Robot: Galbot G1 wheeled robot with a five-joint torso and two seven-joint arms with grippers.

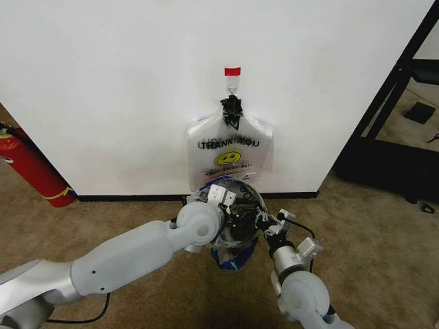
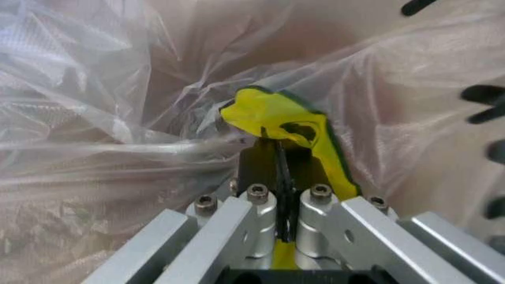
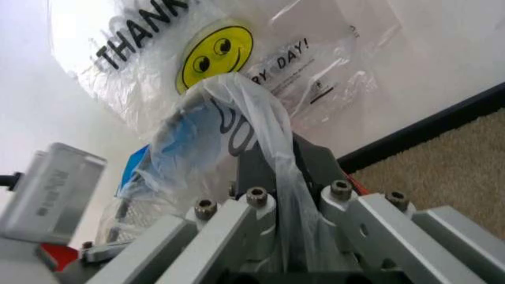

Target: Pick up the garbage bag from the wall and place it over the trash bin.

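1. Bag (image 1: 233, 255) — thin, crinkly, translucent — is draped over the bin (image 1: 236, 219) on the carpet just in front of the wall (image 1: 137, 82); a blue-printed fold of it hangs down the bin's near side.
2. At the far left a red extinguisher (image 1: 31, 168) leans by the wall, well apart from the bin.
3. Left arm reaches in from the lower left, its pincer (image 1: 221, 197) at the middle of the bin's mouth. In the left wrist view the left pincer (image 2: 282, 171) is closed tight on the film, jaws almost touching, with a yellow printed patch of the bag (image 2: 272, 115) bunched at the tips.
4. Above the bin, a bundle of like bags (image 1: 230, 154) hangs flat on the wall from a hook (image 1: 232, 88) under a red tape strip (image 1: 232, 71), gathered by a black tie (image 1: 232, 110); it shows "THANK YOU" and a yellow smiley.
5. Right arm comes up from the lower right, its pincer (image 1: 264, 221) at the bin's right rim. In the right wrist view the right pincer (image 3: 280, 177) is also closed — a twisted rope of film (image 3: 261, 130) runs between its jaws and arcs over the tips.
6. Behind it, black baseboard (image 3: 426, 127) meets the carpet (image 3: 450, 165).
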